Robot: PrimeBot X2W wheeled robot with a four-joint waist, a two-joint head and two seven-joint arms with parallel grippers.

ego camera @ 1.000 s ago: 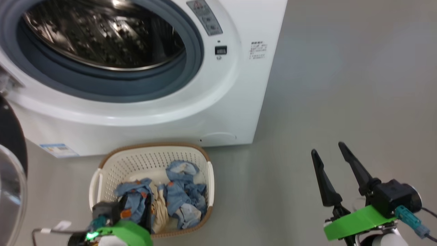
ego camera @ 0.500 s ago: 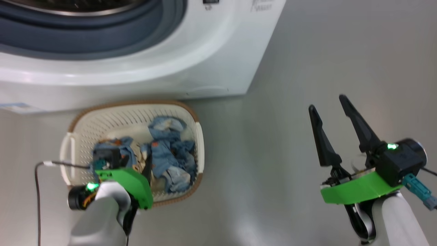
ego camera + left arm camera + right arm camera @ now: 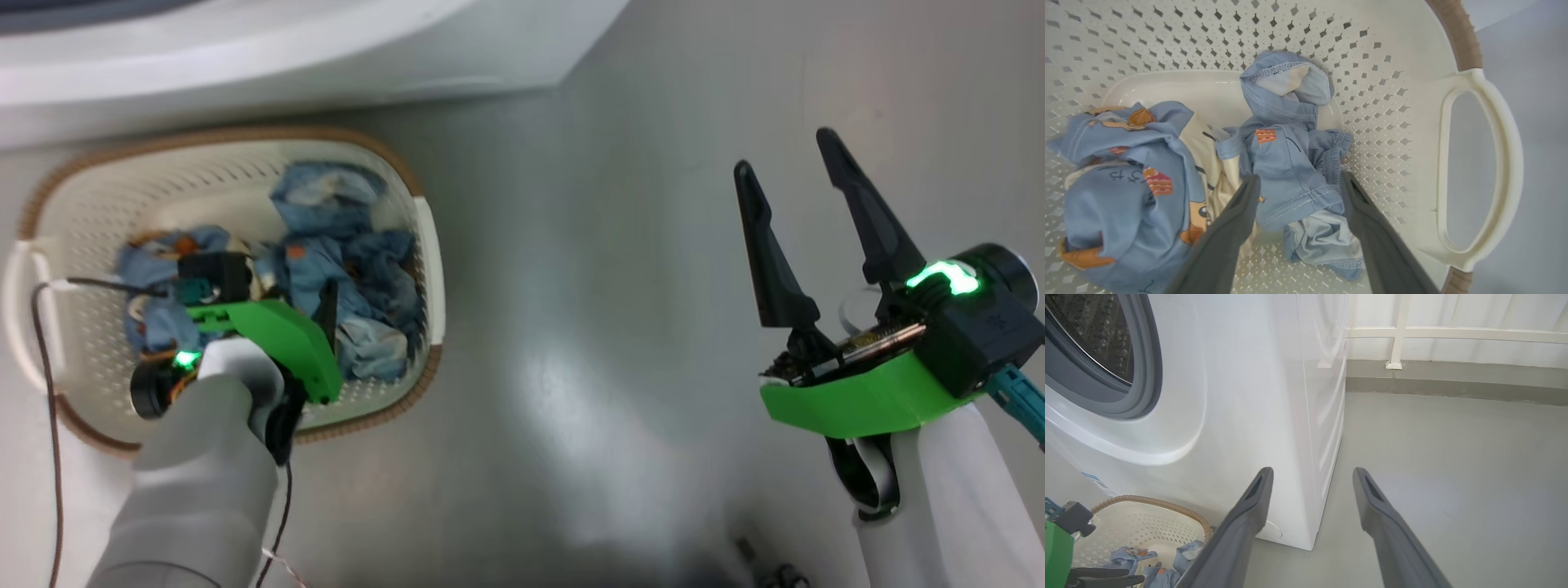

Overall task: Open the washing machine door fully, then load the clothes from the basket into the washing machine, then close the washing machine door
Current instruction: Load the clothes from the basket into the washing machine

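**Clothes point(image 3: 1290, 171) lie in the basket point(image 3: 1404, 81)**

Left wrist view: the left gripper point(image 3: 1300, 177) is open wide. One dark finger stands on each side of a blue bundle, and it grips nothing. A second bundle, blue with cream and orange patches, lies beside it.

Head view: the basket stands on the grey floor point(image 3: 571, 327), just in front of the washing machine point(image 3: 326, 49). The right gripper point(image 3: 784, 151) is far off to the right, open and empty.

Right wrist view: the steel drum point(image 3: 1094, 335) shows inside its grey ring.
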